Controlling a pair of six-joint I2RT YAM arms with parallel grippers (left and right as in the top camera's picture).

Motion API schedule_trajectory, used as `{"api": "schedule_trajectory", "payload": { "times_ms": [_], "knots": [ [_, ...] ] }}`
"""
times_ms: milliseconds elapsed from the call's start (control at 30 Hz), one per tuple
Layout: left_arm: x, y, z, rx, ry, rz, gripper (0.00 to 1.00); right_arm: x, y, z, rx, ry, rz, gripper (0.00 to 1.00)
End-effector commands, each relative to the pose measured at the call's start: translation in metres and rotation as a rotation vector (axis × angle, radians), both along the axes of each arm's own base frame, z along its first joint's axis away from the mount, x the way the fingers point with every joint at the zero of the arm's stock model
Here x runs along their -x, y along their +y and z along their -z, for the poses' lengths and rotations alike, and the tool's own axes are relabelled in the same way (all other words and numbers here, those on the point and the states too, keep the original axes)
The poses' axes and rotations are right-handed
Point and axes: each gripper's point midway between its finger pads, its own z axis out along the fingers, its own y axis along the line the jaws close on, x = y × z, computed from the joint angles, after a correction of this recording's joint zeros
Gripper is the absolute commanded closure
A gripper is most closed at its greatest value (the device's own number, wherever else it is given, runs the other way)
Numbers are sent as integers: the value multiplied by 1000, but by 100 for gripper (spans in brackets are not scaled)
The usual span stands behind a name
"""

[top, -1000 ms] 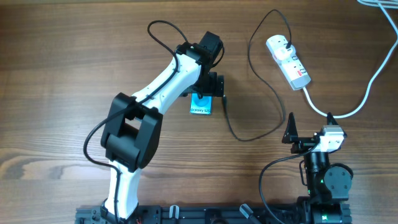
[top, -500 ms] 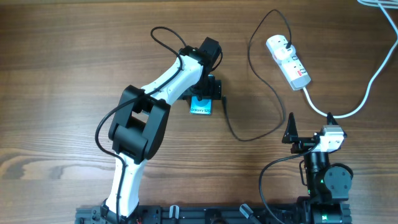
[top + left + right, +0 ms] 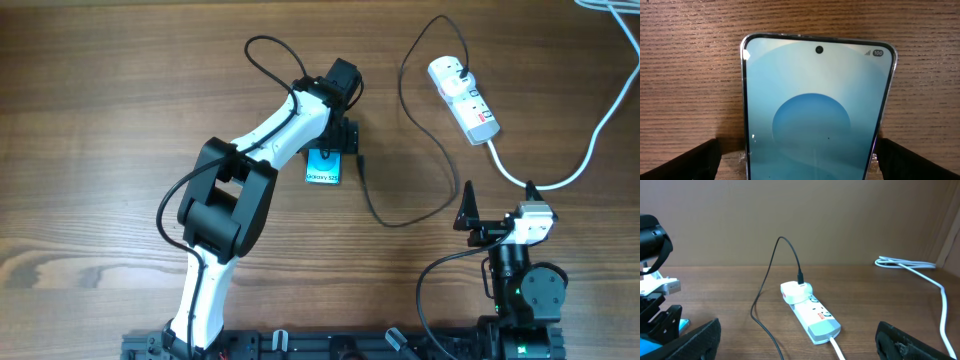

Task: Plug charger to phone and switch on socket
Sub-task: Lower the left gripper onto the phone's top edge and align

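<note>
Dropping a little since a second ago, the left arm's gripper is closing in on the phone point(image 3: 322, 170), which is lying flat mid-worktop point(image 3: 120, 100), screen glowing. The left jaws are standing open either side of it. The charger point(image 3: 361, 175) tip is lying just beside the phone's right edge. The socket point(image 3: 465, 100) is sitting toward the far right corner. The right jaws are hanging spread wide above the right side.

Left arm point(image 3: 270, 135) over the cyan phone point(image 3: 322, 172), socket point(image 3: 463, 100) well apart
</note>
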Motion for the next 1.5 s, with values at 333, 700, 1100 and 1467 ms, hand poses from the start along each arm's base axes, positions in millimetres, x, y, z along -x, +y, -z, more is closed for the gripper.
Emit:
{"api": "schedule_trajectory", "payload": {
  "times_ms": [333, 700, 1100, 1467],
  "knots": [
    [14, 4, 20, -32, 48, -20, 0, 0, -3, -2, 2, -10, 14, 0],
    [31, -27, 20, -30, 37, 67, 0, 0, -3, -2, 2, -10, 14, 0],
    [22, -24, 19, -39, 5, 56, 0, 0, -3, -2, 2, -10, 14, 0],
    [22, -23, 19, -41, 1, 55, 0, 0, -3, -2, 2, -10, 14, 0]
  ]
}}
